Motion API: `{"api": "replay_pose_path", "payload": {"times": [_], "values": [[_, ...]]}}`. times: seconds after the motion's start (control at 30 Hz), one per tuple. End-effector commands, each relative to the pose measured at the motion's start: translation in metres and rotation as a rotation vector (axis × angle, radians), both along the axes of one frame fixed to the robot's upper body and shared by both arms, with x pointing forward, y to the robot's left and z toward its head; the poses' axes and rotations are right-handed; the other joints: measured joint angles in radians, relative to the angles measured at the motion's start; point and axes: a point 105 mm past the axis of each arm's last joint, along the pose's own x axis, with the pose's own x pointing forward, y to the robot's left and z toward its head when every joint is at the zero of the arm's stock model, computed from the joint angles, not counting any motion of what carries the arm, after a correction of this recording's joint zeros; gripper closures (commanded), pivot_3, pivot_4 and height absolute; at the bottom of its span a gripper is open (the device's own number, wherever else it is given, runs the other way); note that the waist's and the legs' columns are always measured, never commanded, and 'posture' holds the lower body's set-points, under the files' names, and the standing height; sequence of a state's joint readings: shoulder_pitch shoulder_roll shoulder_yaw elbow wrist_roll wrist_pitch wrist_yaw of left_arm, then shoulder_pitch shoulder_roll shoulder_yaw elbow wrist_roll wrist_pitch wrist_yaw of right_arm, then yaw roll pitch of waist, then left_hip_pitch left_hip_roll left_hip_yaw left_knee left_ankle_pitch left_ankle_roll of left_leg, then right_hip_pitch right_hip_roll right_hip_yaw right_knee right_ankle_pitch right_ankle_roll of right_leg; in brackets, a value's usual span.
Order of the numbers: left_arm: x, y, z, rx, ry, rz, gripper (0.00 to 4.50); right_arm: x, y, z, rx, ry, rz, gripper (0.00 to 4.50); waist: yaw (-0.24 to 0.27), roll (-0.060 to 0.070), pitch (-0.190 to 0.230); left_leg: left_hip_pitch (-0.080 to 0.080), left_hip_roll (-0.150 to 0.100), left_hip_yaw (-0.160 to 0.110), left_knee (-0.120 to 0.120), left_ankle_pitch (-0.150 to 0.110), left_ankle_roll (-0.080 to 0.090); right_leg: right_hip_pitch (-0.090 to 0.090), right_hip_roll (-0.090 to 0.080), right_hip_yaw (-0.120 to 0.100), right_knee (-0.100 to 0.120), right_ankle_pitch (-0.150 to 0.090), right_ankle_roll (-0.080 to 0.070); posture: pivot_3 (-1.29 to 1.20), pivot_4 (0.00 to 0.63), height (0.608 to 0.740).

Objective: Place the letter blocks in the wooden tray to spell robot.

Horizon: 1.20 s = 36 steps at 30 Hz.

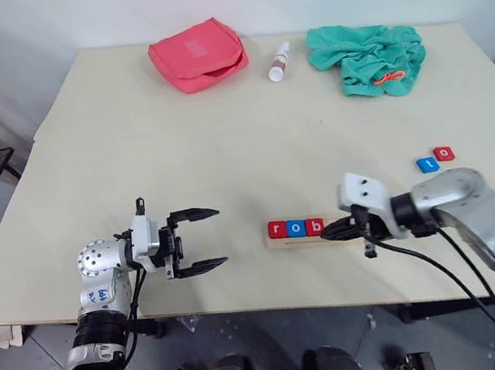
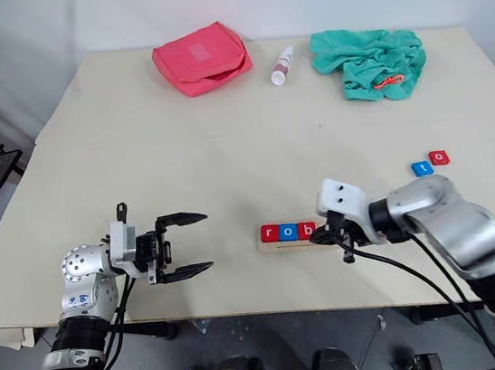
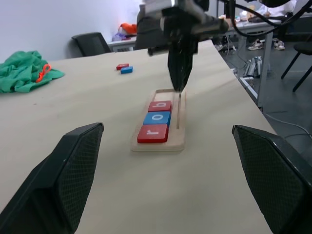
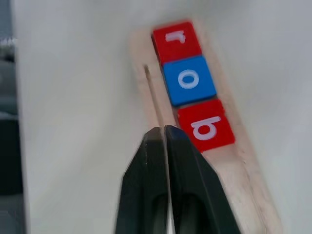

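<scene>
The wooden tray [image 3: 182, 127] lies near the table's front edge, right of centre. Three letter blocks sit in its left part side by side: red r [image 1: 277, 229], blue o [image 1: 296, 228], red b [image 1: 315, 225]. My right gripper [image 1: 328, 228] is shut and empty. Its tips [image 4: 163, 130] hover over the tray just right of the b block, by the groove. A blue t block [image 1: 426, 164] and a red o block [image 1: 444, 154] lie loose on the table to the far right. My left gripper [image 1: 219, 236] stands open and empty left of the tray, pointing at it.
Along the table's far edge lie a red pouch [image 1: 198, 54], a small white bottle [image 1: 279, 60] and a crumpled green cloth [image 1: 367, 55] with an orange bit on it. The table's front edge runs just below the tray.
</scene>
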State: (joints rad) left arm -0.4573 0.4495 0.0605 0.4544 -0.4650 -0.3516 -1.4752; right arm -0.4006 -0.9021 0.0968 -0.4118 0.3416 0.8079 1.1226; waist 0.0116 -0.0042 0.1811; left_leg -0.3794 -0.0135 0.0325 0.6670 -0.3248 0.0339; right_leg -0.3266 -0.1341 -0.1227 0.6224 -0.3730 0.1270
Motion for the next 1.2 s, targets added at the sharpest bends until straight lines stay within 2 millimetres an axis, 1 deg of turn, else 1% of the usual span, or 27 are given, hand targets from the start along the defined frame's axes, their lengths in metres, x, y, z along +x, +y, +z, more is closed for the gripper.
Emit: {"api": "replay_pose_path", "payload": {"times": [0.03, 0.1, 0.13, 0.2, 0.23, 0.27, 0.3, 0.33, 0.37, 0.53, 0.6, 0.67, 0.77, 0.83, 0.97, 1.2], "values": [[0.000, -0.001, 0.002, -0.008, -0.016, -0.009, 0.00, -0.001, -0.021, 0.020, 0.107, -0.111, -0.123, 3.30, 0.005, 0.000, 0.000, 0.000, 0.000, 0.000, 0.000, 0.000, 0.000, 0.000, 0.000, 0.000, -0.001, 0.000, 0.000, 0.00, 0.150, 0.740], [0.000, -0.002, 0.001, -0.009, -0.014, -0.015, 0.00, -0.001, -0.034, 0.023, 0.142, -0.137, -0.195, 2.56, 0.010, 0.000, 0.000, 0.000, 0.000, 0.001, 0.000, 0.000, 0.000, 0.000, 0.000, -0.001, 0.000, 0.000, 0.000, 0.00, 0.150, 0.740], [0.000, -0.002, 0.001, -0.009, -0.013, -0.016, 0.00, -0.002, -0.038, 0.023, 0.155, -0.142, -0.214, 2.27, 0.011, 0.000, 0.000, 0.000, 0.000, 0.002, 0.000, 0.000, 0.000, 0.000, 0.000, -0.001, -0.001, 0.000, 0.000, 0.00, 0.150, 0.740], [0.000, -0.001, 0.001, -0.010, -0.012, -0.018, 0.00, -0.006, -0.048, 0.021, 0.148, -0.149, -0.253, 1.61, 0.011, 0.000, 0.000, 0.000, 0.000, 0.002, 0.000, 0.000, 0.000, 0.000, 0.000, -0.003, -0.001, 0.000, 0.000, 0.00, 0.150, 0.740], [0.001, -0.001, 0.001, -0.009, -0.009, -0.020, 0.00, -0.008, -0.069, 0.021, 0.164, -0.164, -0.354, 1.23, 0.011, 0.000, 0.000, 0.000, 0.000, 0.002, 0.000, 0.000, 0.000, 0.000, 0.000, -0.004, -0.001, 0.000, 0.000, 0.00, 0.150, 0.740], [0.002, -0.001, 0.001, -0.008, -0.006, -0.023, 0.00, -0.010, -0.085, 0.020, 0.175, -0.175, -0.429, 0.95, 0.014, 0.000, 0.000, 0.000, 0.000, 0.002, 0.000, 0.000, 0.000, 0.000, 0.000, -0.004, -0.001, 0.000, 0.000, 0.00, 0.150, 0.740], [0.002, -0.002, 0.001, -0.006, -0.004, -0.028, 0.00, -0.013, -0.104, 0.019, 0.178, -0.189, -0.509, 0.56, 0.018, 0.000, 0.000, 0.000, 0.000, 0.002, 0.000, 0.000, 0.000, 0.000, 0.000, -0.005, 0.000, 0.000, 0.000, 0.00, 0.150, 0.740], [0.003, -0.002, 0.001, -0.004, -0.003, -0.032, 0.00, -0.015, -0.119, 0.019, 0.179, -0.199, -0.573, 0.22, 0.019, 0.000, 0.000, 0.000, -0.001, 0.001, 0.000, 0.000, 0.000, 0.000, 0.000, -0.006, -0.001, 0.000, 0.000, 0.00, 0.150, 0.740], [0.003, -0.002, 0.001, -0.003, -0.002, -0.034, 0.00, -0.016, -0.125, 0.018, 0.177, -0.204, -0.601, 0.04, 0.019, 0.000, 0.000, 0.000, -0.001, 0.001, 0.000, 0.000, 0.001, 0.000, 0.000, -0.006, 0.000, 0.000, 0.001, 0.00, 0.150, 0.740], [0.004, -0.004, 0.002, -0.002, -0.002, -0.048, 0.00, -0.015, -0.157, 0.019, 0.215, -0.235, -0.744, 0.04, 0.009, 0.000, 0.000, 0.001, -0.001, 0.003, 0.000, 0.000, 0.002, 0.001, -0.001, -0.006, -0.001, 0.001, 0.002, 0.00, 0.150, 0.740], [0.005, -0.006, 0.003, -0.002, -0.003, -0.058, 0.00, -0.012, -0.178, 0.015, 0.212, -0.249, -0.832, 0.04, 0.007, 0.000, 0.000, 0.003, -0.001, 0.004, -0.001, 0.000, 0.002, 0.002, 0.000, -0.005, -0.001, 0.001, 0.002, 0.00, 0.150, 0.740], [0.005, -0.008, 0.003, -0.003, -0.004, -0.065, 0.00, -0.008, -0.193, 0.013, 0.221, -0.263, -0.906, 0.04, 0.009, 0.000, 0.000, 0.004, -0.001, 0.005, -0.001, 0.000, 0.002, 0.002, -0.001, -0.005, -0.001, 0.001, 0.002, 0.00, 0.150, 0.740], [0.006, -0.009, 0.005, -0.003, -0.005, -0.068, 0.00, 0.000, -0.208, 0.009, 0.240, -0.276, -0.977, 0.04, 0.010, 0.000, 0.000, 0.004, -0.001, 0.005, -0.001, 0.000, 0.002, 0.002, -0.001, -0.004, -0.001, 0.001, 0.002, 0.00, 0.150, 0.740], [0.006, -0.009, 0.005, -0.003, -0.006, -0.069, 0.00, 0.004, -0.212, 0.007, 0.246, -0.285, -1.003, 0.04, 0.011, 0.000, 0.000, 0.004, -0.001, 0.004, -0.001, 0.000, 0.002, 0.002, -0.001, -0.005, -0.001, 0.001, 0.002, 0.00, 0.150, 0.740], [0.006, -0.009, 0.006, -0.004, -0.009, -0.072, 0.00, 0.012, -0.215, 0.005, 0.270, -0.296, -1.020, 0.04, 0.011, 0.000, 0.000, 0.004, -0.001, 0.004, -0.001, 0.000, 0.002, 0.002, -0.001, -0.005, -0.001, 0.001, 0.002, 0.00, 0.150, 0.740], [0.003, -0.005, 0.006, 0.001, -0.012, -0.063, 0.00, 0.015, -0.212, 0.002, 0.281, -0.298, -1.010, 0.04, 0.011, 0.000, 0.000, 0.003, -0.001, 0.004, -0.001, 0.000, 0.002, 0.002, -0.001, -0.005, -0.001, 0.001, 0.002, 0.00, 0.150, 0.740]]}}
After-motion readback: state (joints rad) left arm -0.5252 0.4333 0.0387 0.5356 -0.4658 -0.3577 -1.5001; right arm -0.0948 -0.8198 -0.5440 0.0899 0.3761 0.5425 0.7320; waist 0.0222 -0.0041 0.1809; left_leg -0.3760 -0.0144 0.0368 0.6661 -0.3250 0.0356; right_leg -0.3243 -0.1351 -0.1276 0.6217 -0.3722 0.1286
